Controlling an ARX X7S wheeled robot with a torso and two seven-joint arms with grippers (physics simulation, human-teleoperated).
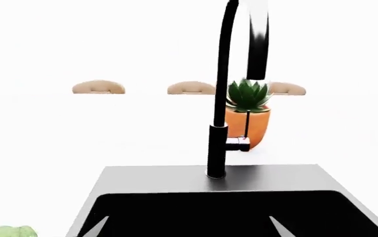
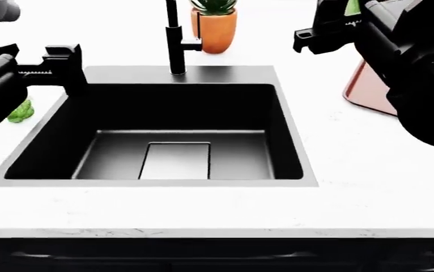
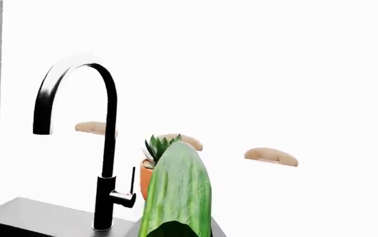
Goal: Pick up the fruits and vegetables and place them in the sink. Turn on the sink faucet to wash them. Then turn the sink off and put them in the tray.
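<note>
Sink (image 2: 149, 182): near, empty.
Right gripper (image 2: 345, 17): grasping cucumber (image 3: 177, 192); lower into basin next.
Left gripper (image 2: 54, 65): fingers' state unclear.
Broccoli (image 2: 20, 111): left, waiting.

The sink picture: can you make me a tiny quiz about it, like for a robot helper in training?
1. True or false: the sink has food in it.
2. What lies on the counter left of the sink: A broccoli, B spoon, C cup?
3. Fill in: the right claw holds the ____.

Key: 1 false; 2 A; 3 cucumber.
</note>
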